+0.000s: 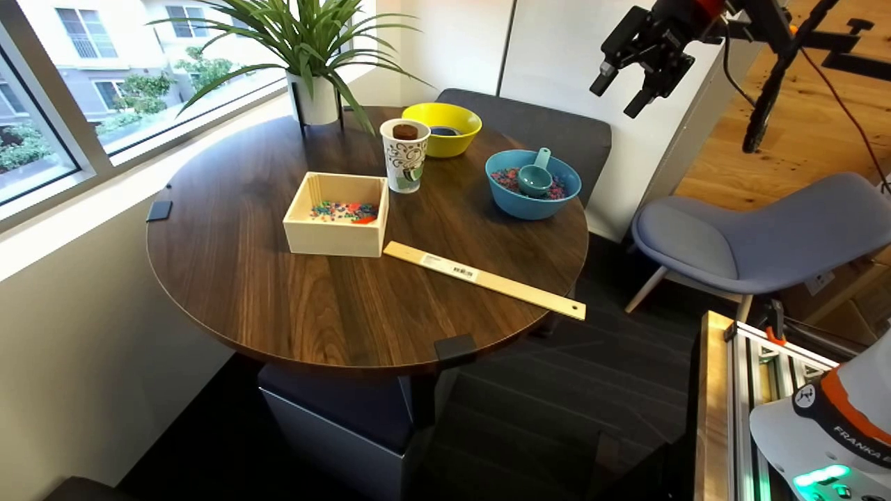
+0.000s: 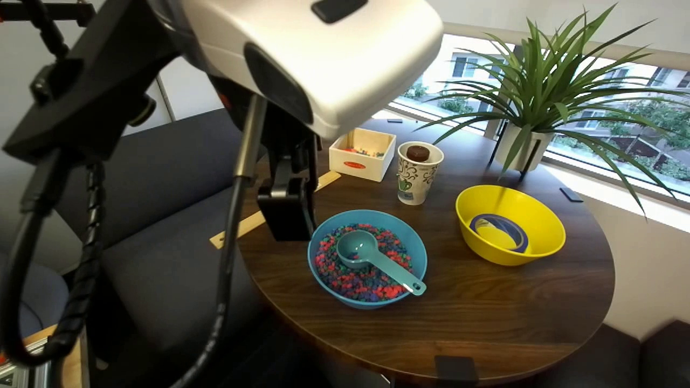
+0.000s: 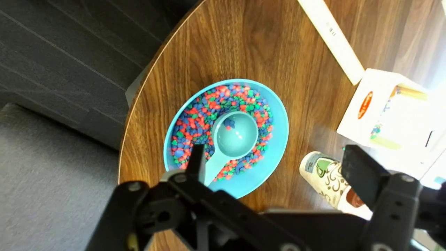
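In the wrist view we are looking down on a teal scoop (image 3: 237,139) lying on coloured bits (image 3: 190,134) inside a blue bowl (image 3: 278,136); its round hollow is facing upward, holding only a few bits, and its handle is running out toward the rim. The claw (image 1: 618,96) is hanging well above the counter (image 3: 223,52), touching nothing; its two fingers are standing wide apart with nothing gripped, and in the wrist view it is hiding the handle's end.

We are judging the step in hand to be positioning near the bowl, before any contact. If we are taking the scoop, the next move is calling for a careful descent with the fingers straddling the narrow handle, sparing the bowl's rim a knock.

Around the bowl we are seeing a printed paper cup (image 2: 412,180) standing upright with something brown (image 2: 418,153) inside, and a yellow bowl (image 2: 523,207) that is holding a blue roll of tape (image 2: 516,235). Farther out, a wooden box (image 2: 372,168) is holding more coloured bits, and a flat wooden stick (image 1: 485,279) is lying just beside it, one end jutting past the counter's edge.
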You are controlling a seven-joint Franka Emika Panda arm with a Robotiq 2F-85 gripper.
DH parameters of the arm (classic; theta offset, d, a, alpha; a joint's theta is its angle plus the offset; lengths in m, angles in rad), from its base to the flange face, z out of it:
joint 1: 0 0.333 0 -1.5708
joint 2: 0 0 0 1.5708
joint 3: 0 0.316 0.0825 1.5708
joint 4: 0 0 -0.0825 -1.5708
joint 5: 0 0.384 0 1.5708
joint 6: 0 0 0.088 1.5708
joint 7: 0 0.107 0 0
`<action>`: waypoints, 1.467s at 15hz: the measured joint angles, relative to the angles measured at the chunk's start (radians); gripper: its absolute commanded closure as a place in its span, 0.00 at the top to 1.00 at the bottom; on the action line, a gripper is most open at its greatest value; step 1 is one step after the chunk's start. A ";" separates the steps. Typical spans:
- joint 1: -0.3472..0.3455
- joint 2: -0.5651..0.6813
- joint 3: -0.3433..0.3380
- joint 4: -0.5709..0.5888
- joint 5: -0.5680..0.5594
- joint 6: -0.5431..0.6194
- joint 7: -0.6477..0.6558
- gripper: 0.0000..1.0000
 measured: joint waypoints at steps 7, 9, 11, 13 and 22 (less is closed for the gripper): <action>-0.028 0.117 -0.037 0.036 0.094 0.128 -0.049 1.00; -0.022 0.171 -0.021 0.097 0.068 0.122 -0.074 1.00; -0.020 0.239 0.000 0.182 -0.002 0.074 -0.080 1.00; -0.019 0.313 0.018 0.271 -0.078 0.023 -0.082 1.00; -0.028 0.460 0.033 0.406 -0.197 -0.071 0.056 1.00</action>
